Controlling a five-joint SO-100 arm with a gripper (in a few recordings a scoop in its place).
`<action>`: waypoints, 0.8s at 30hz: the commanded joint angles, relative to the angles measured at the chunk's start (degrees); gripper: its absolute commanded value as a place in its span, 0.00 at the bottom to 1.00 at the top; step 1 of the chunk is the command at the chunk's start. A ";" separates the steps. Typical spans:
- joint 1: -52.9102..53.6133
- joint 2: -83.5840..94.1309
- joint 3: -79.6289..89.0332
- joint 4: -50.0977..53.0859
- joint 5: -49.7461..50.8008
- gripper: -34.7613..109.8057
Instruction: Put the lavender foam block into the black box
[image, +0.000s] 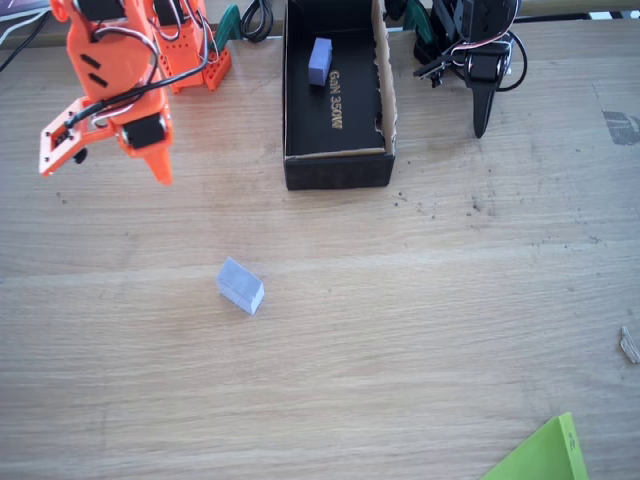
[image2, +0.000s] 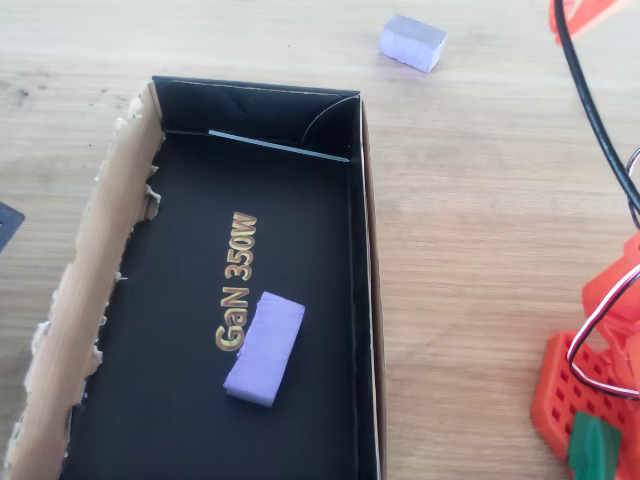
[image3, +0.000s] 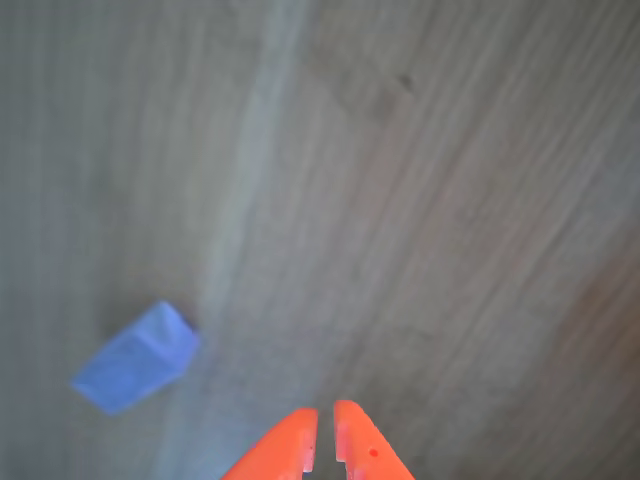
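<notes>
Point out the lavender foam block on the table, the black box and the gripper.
lavender foam block (image: 241, 285): fixed view, top face.
black box (image: 336, 171): fixed view, front wall.
gripper (image3: 324, 440): wrist view, gap between orange fingertips.

Even daylight fills the fixed and overhead views, both sharp, with soft short shadows on the table (image: 400, 330). The black box (image2: 355, 250) interior stays dark, its gold lettering legible. The wrist view is dimmer, blurred throughout, with a pale glare streak across the wood.
</notes>
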 joint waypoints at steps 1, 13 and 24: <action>-0.70 -0.97 -7.21 2.99 0.18 0.24; -1.23 -8.53 -19.42 6.42 -1.23 0.24; -0.79 -16.00 -29.79 8.53 -2.99 0.24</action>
